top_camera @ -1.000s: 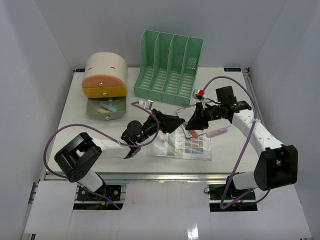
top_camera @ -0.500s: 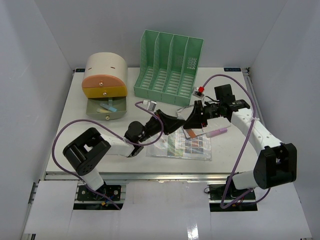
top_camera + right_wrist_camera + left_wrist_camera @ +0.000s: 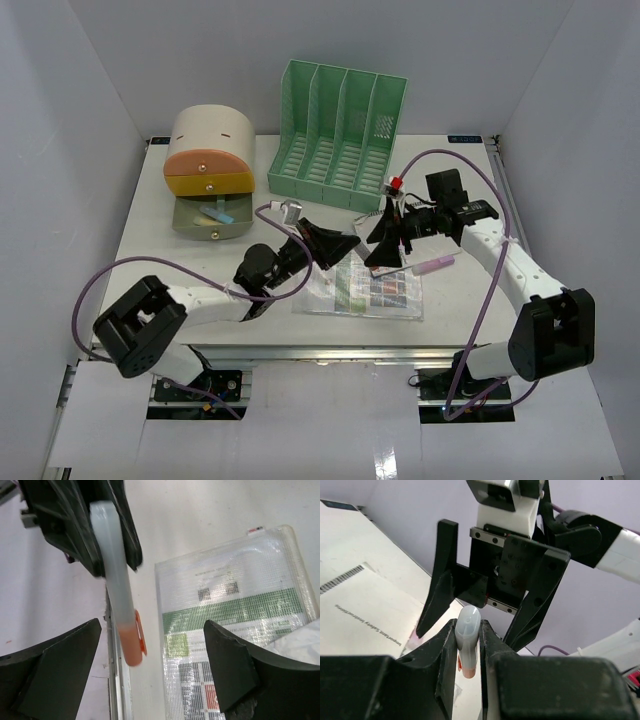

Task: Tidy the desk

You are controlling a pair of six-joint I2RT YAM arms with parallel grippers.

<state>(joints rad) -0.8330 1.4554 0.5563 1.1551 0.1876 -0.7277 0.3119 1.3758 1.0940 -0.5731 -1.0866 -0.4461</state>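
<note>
From above, one desk is carrying one green file rack of four slots, one cream-and-orange drawer box with its lowest drawer pulled out, one clear pouch of printed sheets and one pink marker. Two grippers are meeting tip to tip above the pouch's far edge, the left gripper and the right gripper, with the desk lying below both.

In the left wrist view, the left jaws are pinching one translucent pen with an orange end. Beyond it, the right gripper's two fingers are standing spread wide either side.

In the right wrist view, the right jaws are gaping, with the pen hanging between them and touching neither. Desk and pouch are lying underneath.
</note>
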